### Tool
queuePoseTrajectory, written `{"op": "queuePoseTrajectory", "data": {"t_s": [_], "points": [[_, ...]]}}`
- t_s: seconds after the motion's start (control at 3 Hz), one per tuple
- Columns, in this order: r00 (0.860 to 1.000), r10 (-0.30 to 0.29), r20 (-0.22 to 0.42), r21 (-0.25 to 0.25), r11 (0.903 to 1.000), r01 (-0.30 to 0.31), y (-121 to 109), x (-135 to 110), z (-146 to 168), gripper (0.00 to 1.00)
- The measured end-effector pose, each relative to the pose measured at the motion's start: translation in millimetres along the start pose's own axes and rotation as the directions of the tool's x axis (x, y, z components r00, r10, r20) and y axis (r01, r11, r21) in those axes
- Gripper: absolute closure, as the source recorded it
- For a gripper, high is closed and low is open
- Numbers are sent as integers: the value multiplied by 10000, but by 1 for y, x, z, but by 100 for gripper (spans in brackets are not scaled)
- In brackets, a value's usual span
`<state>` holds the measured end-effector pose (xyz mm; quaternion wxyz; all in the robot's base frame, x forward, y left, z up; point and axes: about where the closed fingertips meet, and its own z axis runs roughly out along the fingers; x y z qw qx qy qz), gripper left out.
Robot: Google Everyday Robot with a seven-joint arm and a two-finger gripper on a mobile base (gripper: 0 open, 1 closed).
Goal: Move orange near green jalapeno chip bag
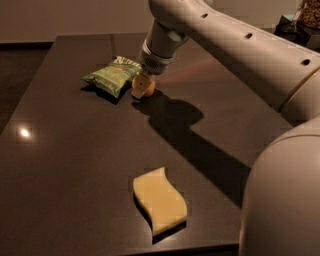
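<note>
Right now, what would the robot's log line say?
gripper: at orange | orange: beside green jalapeno chip bag | sponge: front of table, apart

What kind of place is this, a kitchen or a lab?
Probably an indoor robot test area: a dark table holds a chip bag, an orange and a sponge, with the gripper down at the orange beside the bag.

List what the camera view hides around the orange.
Camera view:
The orange: left part covered by the gripper, low over the table beside the green jalapeno chip bag.
Gap between orange and bag: hidden by the gripper.
Top right: objects cut off by the edge.
</note>
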<state>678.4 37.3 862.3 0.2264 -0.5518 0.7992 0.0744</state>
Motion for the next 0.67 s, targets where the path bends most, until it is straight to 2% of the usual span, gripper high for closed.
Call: {"op": "queuePoseTrajectory", "data": {"t_s": [0.33,0.67], "points": [[10000,-7,-14,-22,10000,7,1,0,1,0],[10000,-8,-15,-23,10000,8,1,0,2,0]]}}
